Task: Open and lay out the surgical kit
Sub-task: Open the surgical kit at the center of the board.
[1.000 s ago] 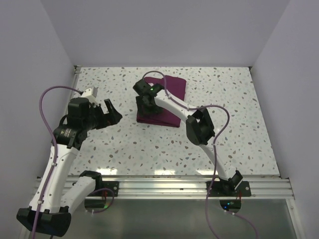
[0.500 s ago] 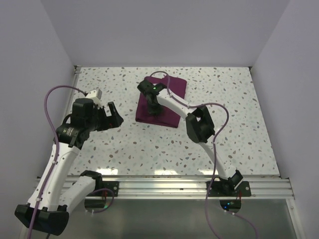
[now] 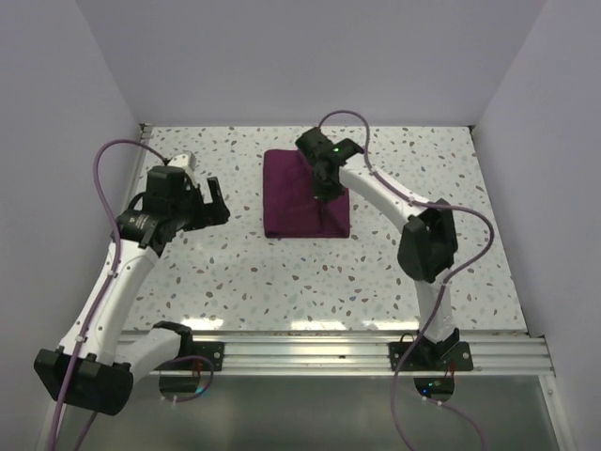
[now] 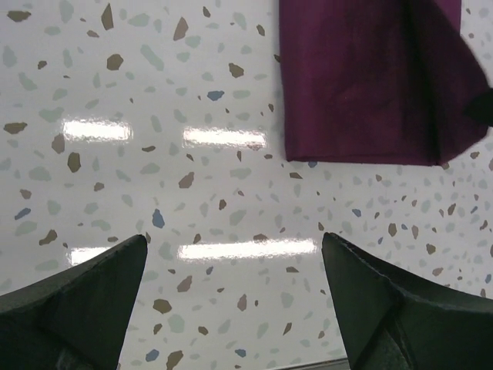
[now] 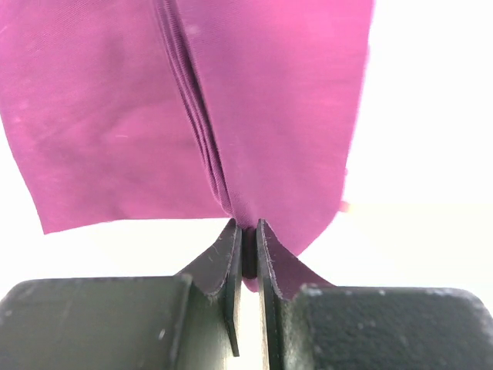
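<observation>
One maroon cloth wrap lies folded, a pleated ridge raised where the right gripper pinches it; left of it, the left gripper gapes empty.

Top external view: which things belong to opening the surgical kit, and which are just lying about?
Job: maroon cloth wrap; right gripper, pinching a fold of it; left gripper, open, apart from it.
Not the job: speckled table; purple cables.
</observation>
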Robot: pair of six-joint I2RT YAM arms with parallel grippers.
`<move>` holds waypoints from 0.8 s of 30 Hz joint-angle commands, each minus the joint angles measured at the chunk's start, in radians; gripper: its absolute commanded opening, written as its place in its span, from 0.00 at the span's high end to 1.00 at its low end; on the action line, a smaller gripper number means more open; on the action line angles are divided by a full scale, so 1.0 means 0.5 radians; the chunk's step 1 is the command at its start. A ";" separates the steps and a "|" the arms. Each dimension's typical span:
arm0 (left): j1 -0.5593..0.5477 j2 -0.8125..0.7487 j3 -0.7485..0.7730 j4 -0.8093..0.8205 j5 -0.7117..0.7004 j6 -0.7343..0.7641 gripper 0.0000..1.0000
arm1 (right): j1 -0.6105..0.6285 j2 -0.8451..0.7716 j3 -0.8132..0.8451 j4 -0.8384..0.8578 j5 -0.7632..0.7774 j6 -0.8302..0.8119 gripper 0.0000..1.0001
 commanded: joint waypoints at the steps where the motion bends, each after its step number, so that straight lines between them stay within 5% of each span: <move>1: -0.015 0.133 0.169 0.116 -0.144 0.096 0.00 | -0.124 -0.321 -0.201 -0.050 0.144 -0.077 1.00; 4: -0.073 0.308 0.259 0.190 -0.171 0.090 0.00 | -0.158 -0.463 -0.422 -0.047 0.214 -0.089 1.00; 13: -0.735 0.909 0.406 0.389 -0.410 -0.161 0.00 | -0.345 -0.739 -1.011 -0.035 0.405 -0.022 1.00; 14: -0.836 1.028 0.409 0.429 -0.432 -0.186 0.00 | -0.361 -0.752 -1.066 -0.032 0.417 -0.022 0.92; 15: -0.880 1.090 0.439 0.447 -0.435 -0.210 0.00 | -0.382 -0.755 -1.091 -0.038 0.463 -0.019 0.71; 16: -0.923 1.160 0.464 0.460 -0.447 -0.250 0.00 | -0.425 -0.758 -1.113 -0.041 0.478 -0.013 0.30; 17: -0.999 1.310 0.501 0.460 -0.462 -0.266 0.00 | -0.452 -0.764 -1.149 -0.062 0.500 -0.009 0.09; 19: -1.073 1.467 0.651 0.442 -0.517 -0.284 0.00 | -0.547 -0.813 -1.193 -0.060 0.534 0.000 0.02; 24: -1.214 1.964 1.086 0.233 -0.711 -0.321 0.00 | -0.732 -0.914 -1.254 -0.081 0.473 -0.049 0.02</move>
